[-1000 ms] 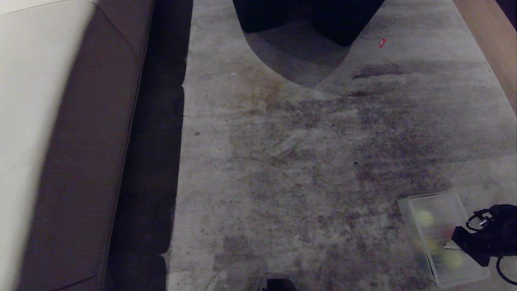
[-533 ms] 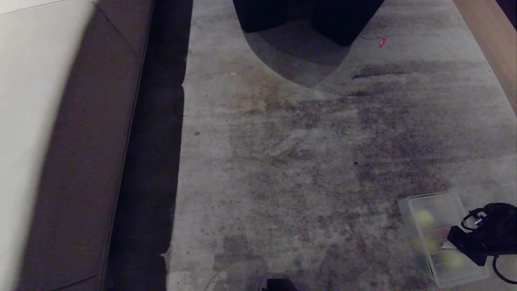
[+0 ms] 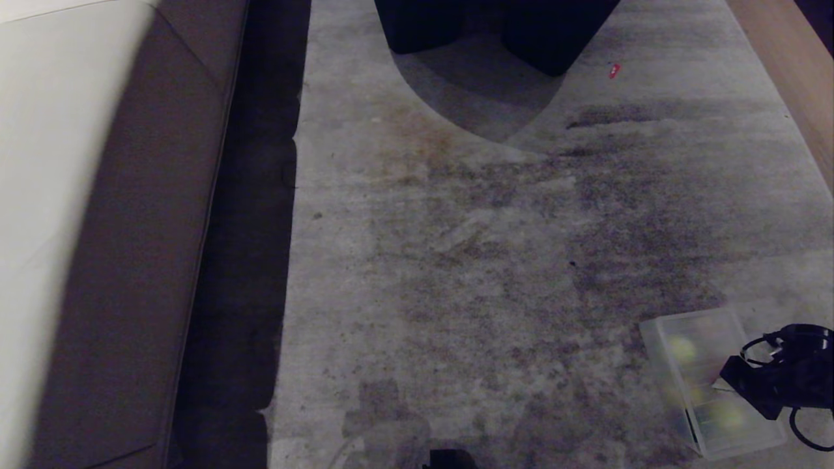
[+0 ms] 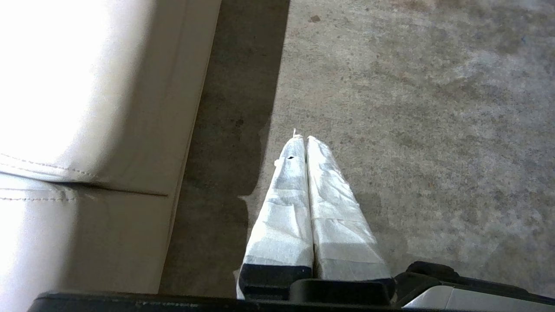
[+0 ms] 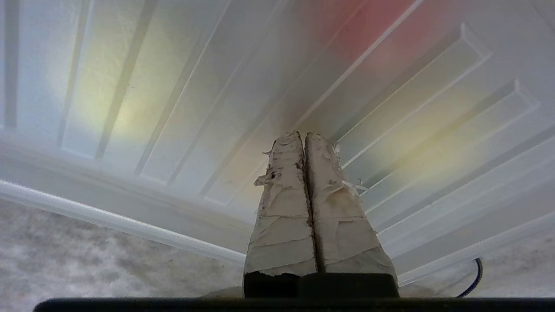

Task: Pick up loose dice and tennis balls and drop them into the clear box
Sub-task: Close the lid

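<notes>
So the clear box (image 3: 707, 384) is sitting on the grey carpet (image 3: 495, 260) way down at about 4 o'clock in the head view, and it has its ribbed lid (image 5: 277, 86) on. Through the cloudy plastic you can make out blurry yellow-green blobs that look like the tennis balls (image 3: 682, 348), one toward the far end and one toward the near end, plus a reddish patch that's probably one of the dice (image 5: 368, 26), but honestly it's too fuzzy to count anything.

The right gripper (image 5: 305, 136) is over the box's 3 o'clock side, taped fingers pressed flat together with nothing between them, tips right at the lid. Can't tell if they actually touch it. From the head camera the right arm is a black lump with cables overlapping the box's right edge.

The left gripper (image 4: 302, 139) is parked low at 6 o'clock, fingers also squeezed together and empty, hanging above the carpet just beside the pale sofa (image 3: 78, 228). Sofa runs along the whole 9 o'clock side. Small red scrap (image 3: 613, 70) on the carpet up around 1 o'clock.
</notes>
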Robot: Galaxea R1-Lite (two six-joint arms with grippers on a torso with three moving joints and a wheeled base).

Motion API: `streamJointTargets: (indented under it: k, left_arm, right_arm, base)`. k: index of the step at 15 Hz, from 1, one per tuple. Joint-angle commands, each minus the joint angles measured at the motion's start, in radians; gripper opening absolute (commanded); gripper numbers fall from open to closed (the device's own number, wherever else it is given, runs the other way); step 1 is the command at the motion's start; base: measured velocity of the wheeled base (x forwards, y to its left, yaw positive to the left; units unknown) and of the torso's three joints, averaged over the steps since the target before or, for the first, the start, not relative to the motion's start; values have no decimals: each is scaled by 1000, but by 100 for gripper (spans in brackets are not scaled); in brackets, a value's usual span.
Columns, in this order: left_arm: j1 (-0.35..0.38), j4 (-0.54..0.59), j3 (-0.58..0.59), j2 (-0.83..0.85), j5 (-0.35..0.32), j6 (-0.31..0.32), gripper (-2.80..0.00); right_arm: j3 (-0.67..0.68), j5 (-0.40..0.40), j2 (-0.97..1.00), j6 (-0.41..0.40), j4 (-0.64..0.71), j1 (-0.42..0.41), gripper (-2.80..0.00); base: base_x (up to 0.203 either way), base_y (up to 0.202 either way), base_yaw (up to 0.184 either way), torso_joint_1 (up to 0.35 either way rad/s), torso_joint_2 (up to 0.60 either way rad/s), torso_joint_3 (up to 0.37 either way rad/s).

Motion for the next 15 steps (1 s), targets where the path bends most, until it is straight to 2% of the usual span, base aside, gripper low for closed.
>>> streamJointTargets:
  k: [1, 5, 10, 13, 15]
  left_arm:
    - [0, -1, 2, 1, 1, -1, -280]
    - [0, 1, 2, 1, 1, -1, -280]
    - [0, -1, 2, 1, 1, -1, -280]
    - [0, -1, 2, 1, 1, -1, -280]
    - [0, -1, 2, 1, 1, -1, -280]
  right_arm:
    - [18, 9, -25, 0, -2, 1, -280]
    - [92, 55, -116, -3, 1, -15, -280]
    - [175, 50, -168, -39, 8, -66, -280]
    - [214, 61, -278, -97, 12, -80, -280]
    - [254, 85, -409, -183, 33, -81, -280]
  base:
    - [0, 0, 0, 0, 0, 0]
    - [0, 0, 0, 0, 0, 0]
    - [0, 0, 0, 0, 0, 0]
    - [0, 0, 0, 0, 0, 0]
    - [0, 0, 0, 0, 0, 0]
